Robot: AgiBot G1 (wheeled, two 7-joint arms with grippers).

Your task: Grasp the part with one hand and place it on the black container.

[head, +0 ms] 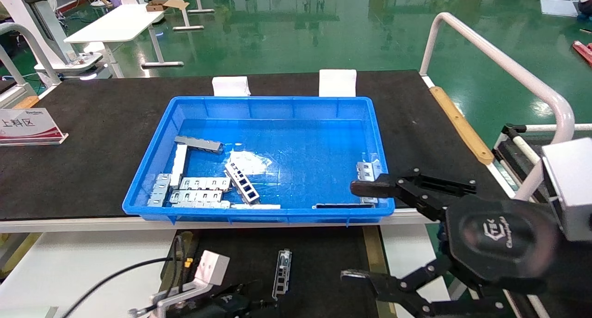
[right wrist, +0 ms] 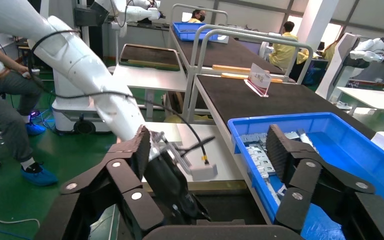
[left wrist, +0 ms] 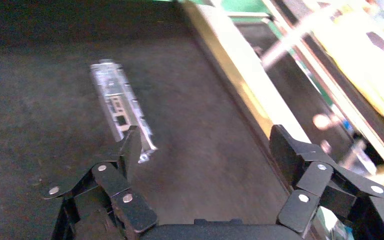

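Observation:
A part [head: 282,274], a slim silver channel strip with cutouts, lies flat on the black container [head: 323,262] between its olive-bronze strips. In the left wrist view the part [left wrist: 120,107] lies just beyond one fingertip, untouched. My left gripper [left wrist: 207,142] is open and empty, low over the container; it shows at the bottom edge of the head view [head: 226,304]. My right gripper [head: 365,232] is open and empty, held above the blue bin's near right corner. Several more parts [head: 199,190] lie in the blue bin [head: 259,214].
The blue bin stands on a wide black mat [head: 83,137]. A white rail [head: 499,63] and a wooden strip [head: 460,123] border the right side. A sign [head: 27,126] stands at far left. The right wrist view shows the left arm [right wrist: 90,65] and the bin [right wrist: 290,122].

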